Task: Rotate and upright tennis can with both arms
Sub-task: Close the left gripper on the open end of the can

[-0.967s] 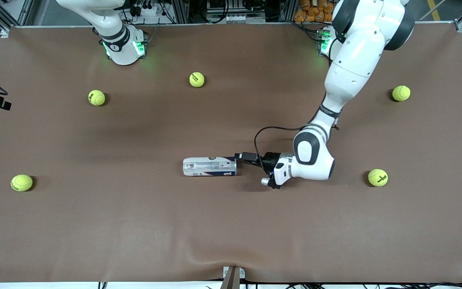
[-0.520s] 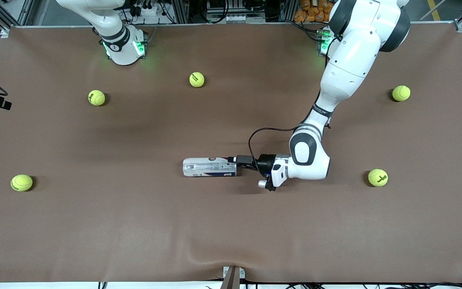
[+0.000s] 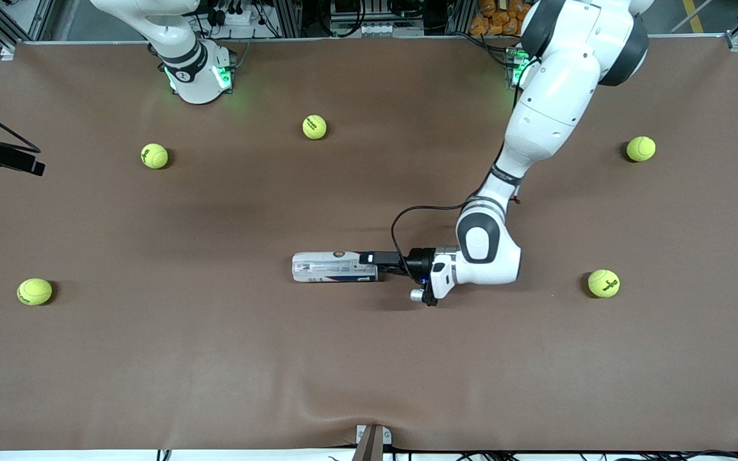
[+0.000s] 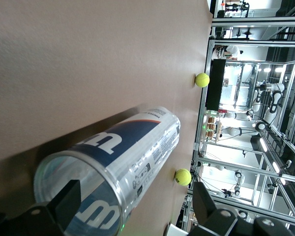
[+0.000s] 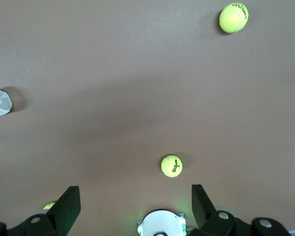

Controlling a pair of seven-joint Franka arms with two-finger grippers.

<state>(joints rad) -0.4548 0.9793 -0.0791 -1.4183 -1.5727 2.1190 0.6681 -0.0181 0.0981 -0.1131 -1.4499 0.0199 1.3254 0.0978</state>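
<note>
The left gripper (image 3: 375, 260) sits low at the tennis can's (image 3: 334, 267) open end, fingers (image 4: 64, 200) spread wide with the rim between them but not pinched, presumably to grip that end as a pivot. The can lies on its side on the table (image 3: 215, 358), its length running straight away from the gripper toward the right arm's end. High above the table, well apart from the can, the right gripper (image 5: 132, 209) waits with fingers apart and nothing held.

Right gripper (image 5: 132, 209) jaws apart high above table.
</note>
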